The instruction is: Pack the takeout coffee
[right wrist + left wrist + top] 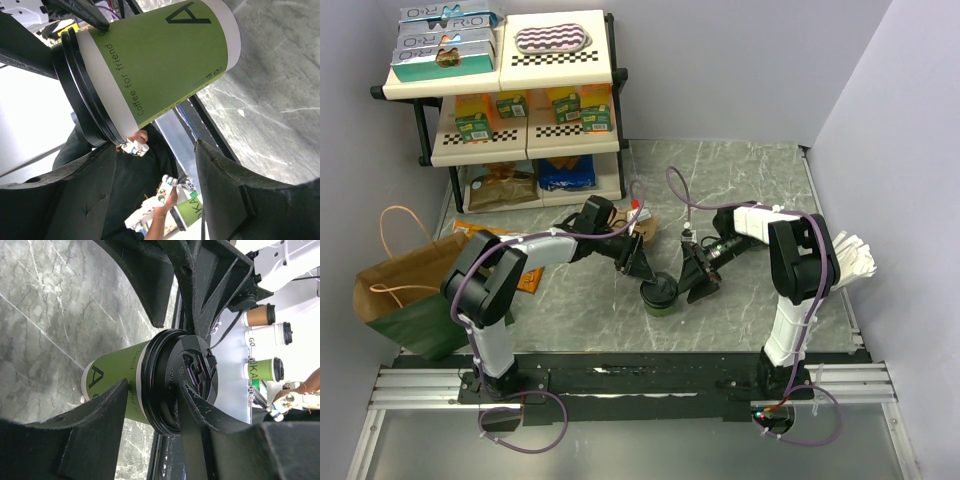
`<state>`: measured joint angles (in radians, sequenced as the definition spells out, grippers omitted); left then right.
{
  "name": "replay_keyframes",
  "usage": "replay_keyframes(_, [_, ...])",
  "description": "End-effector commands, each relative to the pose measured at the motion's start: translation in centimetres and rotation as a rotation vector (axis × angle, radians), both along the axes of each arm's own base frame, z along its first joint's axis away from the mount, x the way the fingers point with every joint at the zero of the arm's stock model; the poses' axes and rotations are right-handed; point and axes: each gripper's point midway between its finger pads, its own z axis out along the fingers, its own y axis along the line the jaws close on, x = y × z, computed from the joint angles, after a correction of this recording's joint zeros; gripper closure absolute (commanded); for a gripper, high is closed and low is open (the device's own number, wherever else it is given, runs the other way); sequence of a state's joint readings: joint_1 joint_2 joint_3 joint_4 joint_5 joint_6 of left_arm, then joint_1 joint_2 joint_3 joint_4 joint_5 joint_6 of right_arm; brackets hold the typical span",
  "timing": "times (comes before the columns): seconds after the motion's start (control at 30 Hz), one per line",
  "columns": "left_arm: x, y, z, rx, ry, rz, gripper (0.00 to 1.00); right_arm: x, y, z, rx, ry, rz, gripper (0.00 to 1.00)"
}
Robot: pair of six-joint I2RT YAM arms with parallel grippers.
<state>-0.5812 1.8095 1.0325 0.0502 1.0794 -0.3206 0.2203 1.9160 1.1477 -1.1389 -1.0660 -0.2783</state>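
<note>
The takeout coffee (658, 297) is a green paper cup with a black lid, standing mid-table between the two arms. My left gripper (642, 268) reaches it from the back left. In the left wrist view the left gripper (154, 383) brackets the lid: one finger lies on the lid top and the other presses the cup (112, 385) wall under the rim. My right gripper (692, 285) sits just right of the cup. Seen from the right wrist, the right gripper (156, 145) stands open with nothing between its fingers, and the cup (160, 60) is just beyond the tips.
A brown paper bag (405, 295) lies open at the left edge. A three-tier shelf (500, 100) of boxed goods fills the back left. White paper pieces (850, 255) stick out at the right edge. An orange packet (532, 278) lies under the left arm.
</note>
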Motion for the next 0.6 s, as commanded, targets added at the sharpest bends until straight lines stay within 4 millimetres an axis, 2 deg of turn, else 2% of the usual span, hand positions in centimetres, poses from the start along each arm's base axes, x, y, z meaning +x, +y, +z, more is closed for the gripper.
replay_keyframes(0.0, [-0.2, 0.4, -3.5, 0.074, 0.028, 0.032, 0.52, 1.7, -2.4, -6.0, -0.239, -0.176, 0.122, 0.32])
replay_keyframes(0.57, [0.2, 0.3, -4.1, 0.088, 0.035, 0.04, 0.53, 1.0, -4.0, -8.2, -0.399, -0.149, 0.182, 0.36])
